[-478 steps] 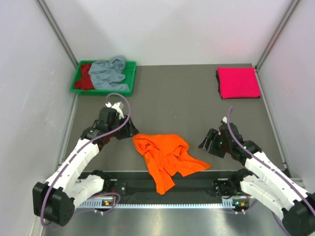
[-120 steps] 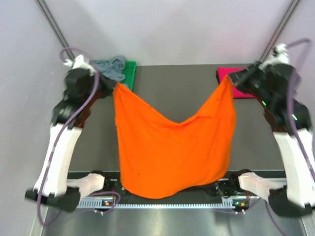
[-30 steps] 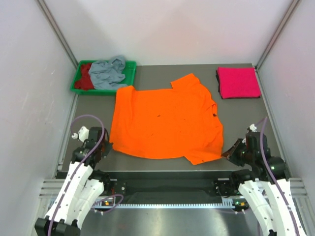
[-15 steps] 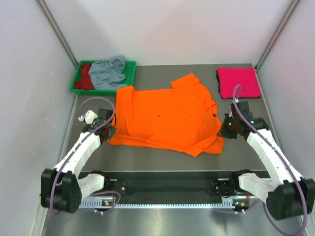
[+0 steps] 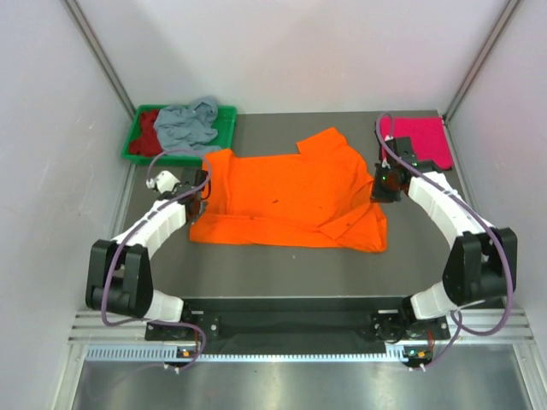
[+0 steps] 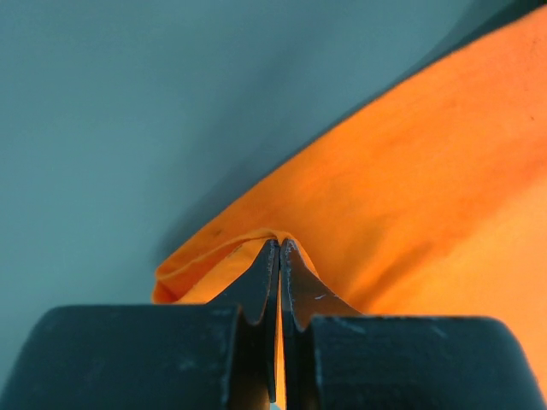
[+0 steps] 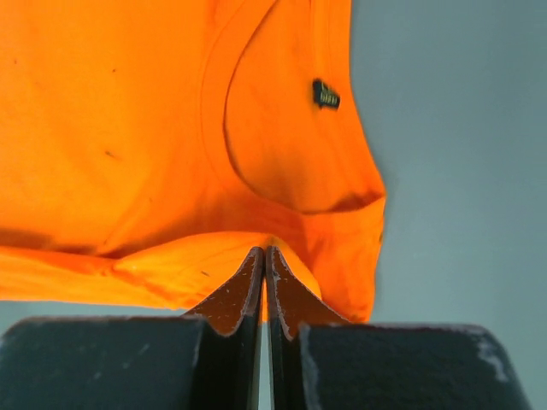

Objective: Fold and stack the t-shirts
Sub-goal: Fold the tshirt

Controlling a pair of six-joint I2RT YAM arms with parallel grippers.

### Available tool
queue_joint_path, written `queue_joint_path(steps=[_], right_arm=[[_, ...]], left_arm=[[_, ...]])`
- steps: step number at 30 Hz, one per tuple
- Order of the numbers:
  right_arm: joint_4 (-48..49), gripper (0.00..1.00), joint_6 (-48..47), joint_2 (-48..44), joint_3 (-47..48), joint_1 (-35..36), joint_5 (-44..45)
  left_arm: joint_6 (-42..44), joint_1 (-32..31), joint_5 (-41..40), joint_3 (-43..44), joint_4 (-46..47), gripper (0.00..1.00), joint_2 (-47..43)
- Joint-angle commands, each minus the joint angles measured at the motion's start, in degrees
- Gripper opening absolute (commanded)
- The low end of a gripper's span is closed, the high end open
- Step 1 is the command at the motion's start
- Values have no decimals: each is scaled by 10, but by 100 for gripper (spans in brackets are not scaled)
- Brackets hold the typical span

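Note:
A bright orange t-shirt (image 5: 286,192) lies spread on the dark table, its near strip folded up over itself. My left gripper (image 5: 202,190) is shut on the shirt's left edge; the wrist view shows orange cloth (image 6: 410,179) pinched between the fingertips. At the shirt's right edge, near the collar (image 7: 291,154), my right gripper (image 5: 384,184) is shut on the folded cloth. A folded magenta pink t-shirt (image 5: 420,139) rests at the back right. Crumpled grey-blue (image 5: 188,125) and dark red (image 5: 149,132) t-shirts lie in a green tray.
The green tray (image 5: 224,137) sits at the back left corner. White walls with metal posts close in the table on three sides. A metal rail runs along the near edge between the arm bases.
Both grippers have carried the orange shirt's near edge away from me, from the front of the table toward its middle, folding the near strip over the rest.

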Motion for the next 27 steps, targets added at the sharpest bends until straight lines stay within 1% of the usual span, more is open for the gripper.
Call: queue_joint_path(steps=[1, 6, 10, 13, 16, 22, 27], right_arm=[[15, 0, -37, 32, 49, -3, 26], [29, 0, -58, 49, 65, -3, 35], [39, 0, -64, 56, 79, -2, 31], [49, 0, -73, 61, 86, -2, 7], [38, 0, -82, 78, 102, 4, 8], [-1, 0, -112, 124, 152, 27, 45], [-4, 0, -132, 151, 178, 49, 62]], left_arm=[[18, 0, -42, 41, 31, 0, 26], [20, 1, -65, 59, 35, 0, 54], [12, 1, -56, 54, 52, 0, 64], [10, 1, -50, 61, 56, 0, 77], [10, 1, -44, 71, 58, 0, 90], [24, 1, -42, 75, 76, 0, 101], [25, 1, -45, 73, 80, 0, 114]])
